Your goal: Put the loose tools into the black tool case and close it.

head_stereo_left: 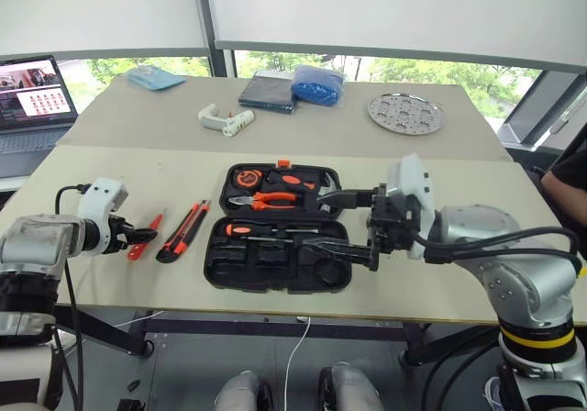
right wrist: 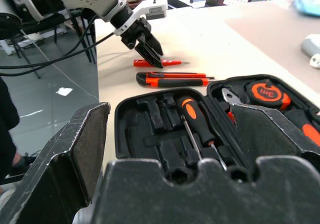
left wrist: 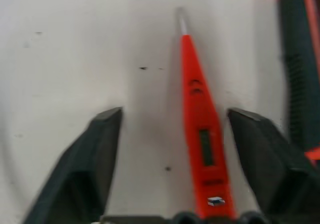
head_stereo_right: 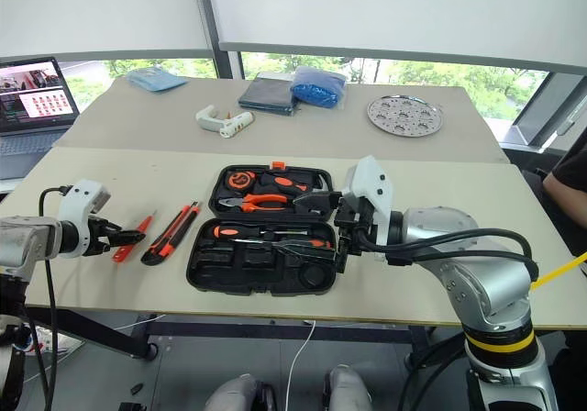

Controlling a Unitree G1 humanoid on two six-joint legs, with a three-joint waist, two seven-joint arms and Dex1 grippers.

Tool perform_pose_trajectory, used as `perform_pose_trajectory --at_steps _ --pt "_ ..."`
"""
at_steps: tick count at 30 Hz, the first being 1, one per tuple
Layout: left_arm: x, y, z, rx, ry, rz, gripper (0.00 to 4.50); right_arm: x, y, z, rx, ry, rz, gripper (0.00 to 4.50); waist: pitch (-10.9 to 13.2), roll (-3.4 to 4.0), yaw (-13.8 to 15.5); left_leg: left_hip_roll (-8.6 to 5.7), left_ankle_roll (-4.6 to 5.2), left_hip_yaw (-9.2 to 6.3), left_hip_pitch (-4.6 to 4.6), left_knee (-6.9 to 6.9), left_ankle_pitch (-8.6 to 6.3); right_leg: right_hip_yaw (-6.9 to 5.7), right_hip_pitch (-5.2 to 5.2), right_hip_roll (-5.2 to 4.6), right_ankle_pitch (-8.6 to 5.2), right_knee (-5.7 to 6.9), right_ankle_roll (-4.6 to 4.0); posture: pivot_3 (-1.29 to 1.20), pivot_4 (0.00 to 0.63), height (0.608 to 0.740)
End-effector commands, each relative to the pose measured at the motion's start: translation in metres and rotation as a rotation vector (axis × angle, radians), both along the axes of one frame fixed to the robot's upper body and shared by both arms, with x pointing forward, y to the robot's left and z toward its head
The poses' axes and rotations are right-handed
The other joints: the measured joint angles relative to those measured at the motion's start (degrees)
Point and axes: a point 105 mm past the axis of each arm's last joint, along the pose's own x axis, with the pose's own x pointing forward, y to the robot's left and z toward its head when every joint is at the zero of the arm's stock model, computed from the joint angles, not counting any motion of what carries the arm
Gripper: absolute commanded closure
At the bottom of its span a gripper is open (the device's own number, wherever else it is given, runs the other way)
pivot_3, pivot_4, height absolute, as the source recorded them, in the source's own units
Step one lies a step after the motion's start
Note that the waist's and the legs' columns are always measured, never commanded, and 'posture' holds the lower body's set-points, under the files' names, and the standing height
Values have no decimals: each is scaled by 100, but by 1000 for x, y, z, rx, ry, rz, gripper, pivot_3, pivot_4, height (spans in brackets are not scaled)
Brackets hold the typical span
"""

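Setting: beige table (head_stereo_left: 440,177) below wide windows, laptop (head_stereo_left: 32,99) at upper left of frame.
Left fingers (left wrist: 97,159): parted around the slim orange tester (left wrist: 200,134), one each side, not clamped on it; left gripper (head_stereo_left: 139,237) at lower left.
Tester axis: long, metal tip pointing away from the fingers.
Utility knife (head_stereo_left: 182,231): just beside the tester, roughly parallel, slanting toward upper right.
Right fingers (right wrist: 75,149): spread wide, empty; right gripper (head_stereo_left: 344,227) pointing left over the case.
Black tool case (head_stereo_left: 275,278): open at frame centre, long axis left-right, two screwdrivers (right wrist: 192,115) in the near half, pliers (head_stereo_left: 271,200) in the far half.
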Motion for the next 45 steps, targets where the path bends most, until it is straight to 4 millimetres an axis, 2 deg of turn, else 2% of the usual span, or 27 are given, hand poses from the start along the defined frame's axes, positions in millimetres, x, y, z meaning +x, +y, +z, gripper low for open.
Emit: perform_pose_trajectory --at_steps 1,2,3,5,6,8,10,12,14,17,19,22,25,33,37,43,45 --pt "-2 3 -15 7 51 -11 2813 -6 -4 11 12 -48 -6 0 -1 0 3 -1 -3 0 1 0 -2 1 2 -1 -1 0 2 0 150 718" --pt "11 -3 5 24 -66 -73 3044 -6 -6 10 8 -44 -12 0 -1 0 3 -2 -5 0 3 1 -3 3 2 -3 -2 0 3 0 150 718" --pt "21 -11 29 23 -178 -137 3479 -7 -9 10 5 -34 -16 0 0 0 11 -2 -4 0 3 1 -3 4 2 -5 -1 0 3 0 150 718" --pt "34 -33 70 24 -328 -271 4090 -11 -12 8 0 2 -3 0 10 -23 58 -2 -5 -6 -7 4 -3 -6 -1 -10 1 -1 -1 0 150 718" --pt "35 -52 87 40 -373 -395 4087 -16 -14 5 -11 26 21 0 18 -47 90 1 -5 -9 -13 8 -3 -10 -3 -9 6 0 -10 0 150 718" --pt "31 -83 101 54 -399 -594 4087 -24 -17 1 -33 57 54 0 20 -70 128 5 -4 -19 -35 19 -2 -23 -11 -7 24 -3 -40 0 150 718" --pt "17 -120 103 9 -354 -825 4087 -29 -20 -4 -62 75 64 0 18 -67 138 -3 5 -24 -45 23 1 -22 -11 -8 26 -18 -37 0 150 718" --pt "-1 -151 95 20 -286 -1049 4087 -30 -21 -9 -85 78 58 0 13 -59 126 -7 38 -20 -43 22 8 -15 -3 -6 28 -33 -24 0 150 718" --pt "-12 -170 82 42 -200 -1174 4087 -30 -22 -11 -91 76 41 0 13 -57 107 -9 51 -14 -38 22 0 -11 0 -5 21 -33 -12 0 150 718" --pt "-16 -192 64 67 -110 -1261 4087 -33 -20 -12 -70 97 33 0 14 -58 60 -3 51 -10 -37 22 1 -11 -1 8 18 -30 -9 0 150 718" --pt "-18 -195 53 109 -64 -1313 4087 -34 -17 -12 -53 92 22 0 14 -58 44 -1 45 -12 -33 22 5 -9 -1 10 8 -27 8 0 150 718" --pt "-18 -190 41 184 -1 -1381 4087 -35 -16 -11 -27 87 -5 0 14 -58 24 3 41 -12 -28 22 8 -5 0 11 0 -26 21 0 150 718" --pt "-11 -188 34 223 27 -1378 4087 -34 -16 -10 -10 85 -32 0 14 -58 44 1 44 -15 -30 23 7 -6 0 6 3 -26 18 0 150 718" --pt "2 -197 29 224 19 -1380 4087 -35 -21 -13 13 76 -95 0 14 -58 131 -2 63 -19 -37 30 -2 -8 3 2 11 -32 9 0 150 718" --pt "-1 -204 21 198 52 -1402 4087 -32 -29 -17 17 70 -144 0 14 -58 141 -2 65 -19 -38 31 -2 -9 6 2 10 -35 11 0 150 718" --pt "-5 -208 21 154 70 -1401 4087 -29 -33 -15 25 66 -160 0 14 -58 138 -2 66 -20 -32 32 -2 -8 10 2 6 -34 25 0 150 718" --pt "-6 -209 20 157 77 -1395 3085 -28 -33 -15 26 66 -161 0 14 -58 137 -2 66 -21 -32 32 -2 -8 10 2 6 -34 25 0 150 718"
